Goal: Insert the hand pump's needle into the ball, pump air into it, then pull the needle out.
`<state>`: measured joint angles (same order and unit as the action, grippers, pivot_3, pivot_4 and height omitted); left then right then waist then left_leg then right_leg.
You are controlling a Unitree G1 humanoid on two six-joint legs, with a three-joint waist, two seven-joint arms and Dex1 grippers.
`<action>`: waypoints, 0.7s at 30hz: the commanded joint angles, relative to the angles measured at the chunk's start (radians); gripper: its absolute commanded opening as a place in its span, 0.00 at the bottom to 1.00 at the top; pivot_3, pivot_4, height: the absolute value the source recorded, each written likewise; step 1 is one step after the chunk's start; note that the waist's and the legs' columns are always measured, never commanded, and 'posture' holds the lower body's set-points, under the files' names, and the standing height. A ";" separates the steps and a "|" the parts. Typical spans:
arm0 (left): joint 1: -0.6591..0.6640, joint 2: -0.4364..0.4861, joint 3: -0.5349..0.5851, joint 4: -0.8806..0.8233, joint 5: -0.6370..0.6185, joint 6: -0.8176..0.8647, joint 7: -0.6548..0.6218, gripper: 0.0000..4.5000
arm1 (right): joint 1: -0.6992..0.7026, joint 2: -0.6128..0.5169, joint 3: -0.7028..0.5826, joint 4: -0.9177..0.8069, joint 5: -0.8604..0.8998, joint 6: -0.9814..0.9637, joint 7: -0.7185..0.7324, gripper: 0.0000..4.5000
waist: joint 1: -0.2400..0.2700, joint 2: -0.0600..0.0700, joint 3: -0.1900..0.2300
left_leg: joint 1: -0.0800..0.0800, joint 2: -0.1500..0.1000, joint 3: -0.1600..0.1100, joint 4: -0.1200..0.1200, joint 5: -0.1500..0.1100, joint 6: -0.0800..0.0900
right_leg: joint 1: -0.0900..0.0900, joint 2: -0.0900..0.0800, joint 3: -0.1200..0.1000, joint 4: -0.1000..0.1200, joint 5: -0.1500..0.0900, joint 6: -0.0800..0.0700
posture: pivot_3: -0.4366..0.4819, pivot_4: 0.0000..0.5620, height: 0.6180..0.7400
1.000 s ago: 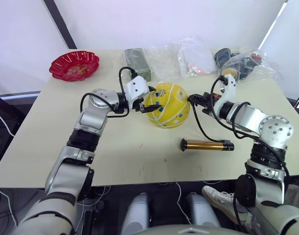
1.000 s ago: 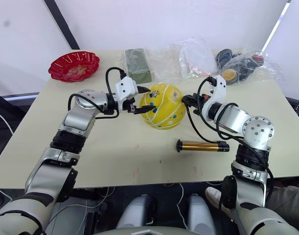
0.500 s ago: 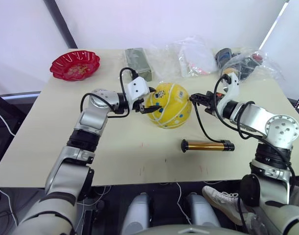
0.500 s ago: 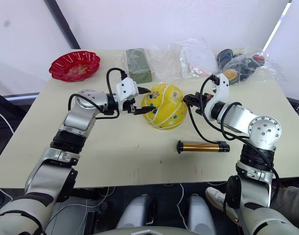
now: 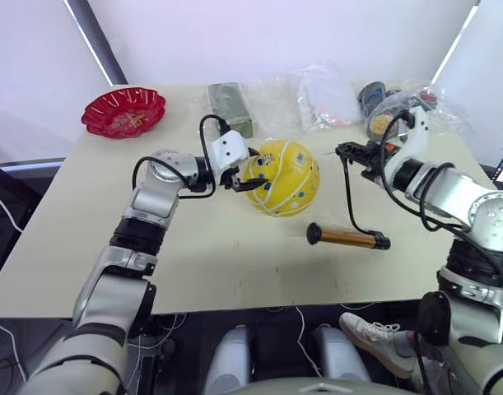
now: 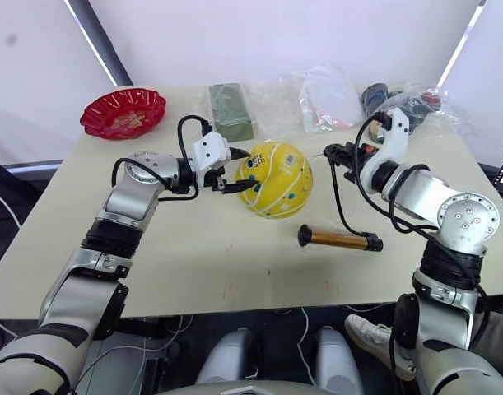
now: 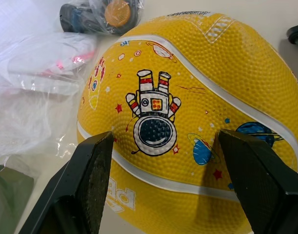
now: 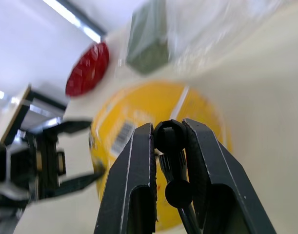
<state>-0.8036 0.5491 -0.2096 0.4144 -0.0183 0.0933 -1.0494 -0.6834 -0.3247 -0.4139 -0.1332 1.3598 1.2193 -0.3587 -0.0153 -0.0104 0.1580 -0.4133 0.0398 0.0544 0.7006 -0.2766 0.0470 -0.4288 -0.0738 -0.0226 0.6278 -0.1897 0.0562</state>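
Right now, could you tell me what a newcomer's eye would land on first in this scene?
Probably the yellow ball at mid-table, with the left gripper open around its side. Next, the right gripper, shut on the needle just clear of the ball, its hose trailing to the hand pump lying flat. A red bowl sits far left.

Bright, even daylight from white surroundings fills the head views. The pale worktop (image 5: 235,247) carries only soft, short shadows, darkest under the yellow ball (image 5: 281,177). Clear plastic bags (image 5: 325,95) glint with glare. The left wrist view is sharp. The right wrist view is smeared with blur beyond its pincer (image 8: 168,146).
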 commanded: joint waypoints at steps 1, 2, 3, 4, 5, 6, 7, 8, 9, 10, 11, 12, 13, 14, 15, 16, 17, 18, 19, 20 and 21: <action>0.068 0.000 -0.095 0.085 0.081 0.056 -0.030 0.80 | -0.003 -0.020 -0.002 -0.036 0.040 -0.030 0.000 0.07 | -0.002 0.002 -0.003 | 0.000 0.000 0.000 0.000 0.000 0.000 | 0.000 0.000 0.000 0.000 -0.002 -0.002 | 0.48 0.27 1.00; 0.068 -0.003 -0.089 0.083 0.077 0.052 -0.027 0.80 | 0.000 -0.025 -0.001 -0.036 0.041 -0.034 -0.001 0.07 | -0.001 0.003 -0.004 | 0.000 0.000 0.001 0.000 0.000 0.000 | 0.000 0.000 0.001 0.000 -0.002 -0.002 | 0.48 0.27 1.00; 0.068 -0.010 -0.077 0.078 0.065 0.049 -0.024 0.80 | 0.003 -0.030 0.001 -0.037 0.036 -0.039 -0.002 0.07 | -0.001 0.004 -0.005 | 0.000 0.000 0.001 0.000 0.000 0.000 | 0.000 0.000 0.001 0.000 -0.002 -0.002 | 0.48 0.27 1.00; 0.068 -0.016 -0.066 0.072 0.053 0.048 -0.022 0.80 | 0.005 -0.034 0.004 -0.038 0.031 -0.042 -0.003 0.07 | -0.001 0.004 -0.005 | 0.000 0.000 0.001 0.000 0.000 0.000 | 0.000 0.000 0.002 0.000 -0.001 -0.003 | 0.48 0.27 1.00; 0.069 -0.022 -0.052 0.062 0.038 0.054 -0.019 0.80 | 0.009 -0.039 0.009 -0.040 0.021 -0.046 -0.001 0.07 | 0.000 0.004 -0.005 | 0.000 0.000 0.001 0.000 0.000 0.000 | 0.000 0.000 0.002 0.000 -0.001 -0.004 | 0.48 0.27 1.00; 0.070 -0.026 -0.043 0.055 0.029 0.059 -0.018 0.80 | 0.012 -0.043 0.013 -0.041 0.016 -0.049 0.000 0.07 | 0.000 0.004 -0.005 | 0.000 0.000 0.002 0.000 0.000 0.000 | 0.000 0.000 0.002 0.000 -0.001 -0.004 | 0.48 0.27 1.00; 0.073 -0.030 -0.027 0.037 0.010 0.071 -0.020 0.80 | 0.019 -0.048 0.023 -0.043 -0.001 -0.052 0.005 0.07 | 0.000 0.004 -0.005 | 0.000 0.000 0.002 0.000 0.000 0.000 | 0.000 0.000 0.003 0.000 -0.001 -0.004 | 0.48 0.27 1.00; 0.080 -0.036 0.006 -0.001 -0.040 0.109 -0.033 0.80 | 0.027 -0.053 0.042 -0.046 -0.027 -0.053 0.014 0.07 | 0.000 0.004 -0.005 | 0.000 0.000 0.002 0.000 0.000 0.000 | 0.000 0.000 0.003 0.000 -0.001 -0.004 | 0.48 0.27 1.00; 0.086 -0.043 0.040 -0.036 -0.085 0.144 -0.032 0.80 | 0.035 -0.056 0.057 -0.047 -0.048 -0.057 0.022 0.07 | 0.000 0.004 -0.005 | 0.000 0.000 0.002 0.000 0.000 0.000 | 0.000 0.000 0.003 0.000 -0.001 -0.004 | 0.48 0.27 1.00; 0.094 -0.043 0.066 -0.074 -0.123 0.174 -0.040 0.91 | 0.042 -0.058 0.068 -0.047 -0.065 -0.060 0.030 0.07 | -0.001 0.004 -0.005 | 0.000 0.000 0.003 0.000 0.000 0.001 | -0.001 0.000 0.004 0.000 -0.001 -0.004 | 0.48 0.27 1.00; 0.107 -0.038 0.091 -0.122 -0.166 0.207 -0.056 0.97 | 0.048 -0.062 0.077 -0.046 -0.080 -0.063 0.038 0.07 | -0.001 0.004 -0.004 | -0.001 0.001 0.003 0.000 0.000 0.001 | -0.002 0.001 0.004 0.000 0.000 -0.004 | 0.48 0.27 1.00; 0.119 -0.031 0.114 -0.166 -0.204 0.238 -0.064 1.00 | 0.052 -0.066 0.082 -0.044 -0.092 -0.067 0.046 0.07 | -0.001 0.004 -0.004 | -0.001 0.001 0.003 0.000 0.000 0.001 | -0.002 0.001 0.004 0.000 0.000 -0.004 | 0.48 0.27 1.00; 0.131 -0.022 0.132 -0.207 -0.237 0.268 -0.073 1.00 | 0.056 -0.070 0.085 -0.043 -0.101 -0.070 0.055 0.07 | -0.002 0.004 -0.004 | -0.002 0.001 0.003 0.000 0.000 0.001 | -0.003 0.001 0.005 0.000 0.000 -0.004 | 0.48 0.27 1.00; 0.144 -0.011 0.156 -0.252 -0.276 0.308 -0.082 1.00 | 0.058 -0.074 0.089 -0.041 -0.112 -0.071 0.065 0.07 | -0.002 0.004 -0.004 | -0.002 0.001 0.003 0.000 -0.001 0.001 | -0.004 0.001 0.005 0.000 0.001 -0.003 | 0.48 0.27 1.00; 0.155 0.002 0.184 -0.296 -0.320 0.355 -0.087 1.00 | 0.059 -0.080 0.095 -0.039 -0.125 -0.072 0.075 0.07 | -0.001 0.003 -0.003 | -0.003 0.001 0.003 0.000 -0.001 0.001 | -0.004 0.001 0.005 0.000 0.002 -0.001 | 0.48 0.27 1.00; 0.169 0.020 0.215 -0.345 -0.368 0.405 -0.094 1.00 | 0.059 -0.083 0.101 -0.035 -0.139 -0.073 0.086 0.07 | -0.001 0.003 -0.001 | -0.004 0.001 0.004 0.000 -0.001 0.002 | -0.005 0.001 0.006 0.000 0.002 -0.001 | 0.48 0.27 1.00; 0.183 0.038 0.241 -0.392 -0.413 0.451 -0.100 1.00 | 0.059 -0.085 0.105 -0.031 -0.150 -0.073 0.097 0.07 | -0.001 0.003 -0.001 | -0.004 0.001 0.004 0.000 -0.001 0.002 | -0.006 0.001 0.006 0.000 0.001 0.000 | 0.48 0.27 1.00; 0.197 0.056 0.268 -0.438 -0.459 0.495 -0.104 1.00 | 0.058 -0.086 0.110 -0.026 -0.162 -0.072 0.109 0.07 | -0.002 0.003 0.000 | -0.004 0.001 0.004 0.000 -0.002 0.003 | -0.006 0.002 0.006 0.000 0.001 0.000 | 0.48 0.27 1.00; 0.207 0.069 0.285 -0.469 -0.489 0.525 -0.105 1.00 | 0.058 -0.087 0.113 -0.023 -0.170 -0.072 0.117 0.07 | -0.003 0.003 0.001 | -0.004 0.001 0.005 0.000 -0.002 0.003 | -0.006 0.002 0.007 -0.001 0.001 0.000 | 0.48 0.27 1.00; 0.230 0.090 0.315 -0.521 -0.542 0.572 -0.108 1.00 | 0.057 -0.091 0.121 -0.016 -0.187 -0.071 0.131 0.07 | -0.004 0.003 0.002 | -0.004 0.001 0.006 0.000 -0.002 0.003 | -0.007 0.002 0.008 0.000 0.001 0.000 | 0.48 0.27 1.00; 0.261 0.111 0.342 -0.572 -0.584 0.605 -0.110 1.00 | 0.055 -0.097 0.129 -0.009 -0.206 -0.071 0.144 0.07 | -0.007 0.003 0.003 | -0.004 0.001 0.006 0.000 -0.002 0.003 | -0.007 0.002 0.008 0.000 0.001 0.000 | 0.48 0.27 1.00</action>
<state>-0.5630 0.6316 0.0717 -0.0574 -0.5173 0.6441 -1.1493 -0.6174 -0.3984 -0.2840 -0.1335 1.1784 1.1644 -0.2398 -0.0222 -0.0078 0.1612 -0.4177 0.0407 0.0610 0.7003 -0.2786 0.0502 -0.4365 -0.0718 -0.0135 0.6273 -0.1884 0.0567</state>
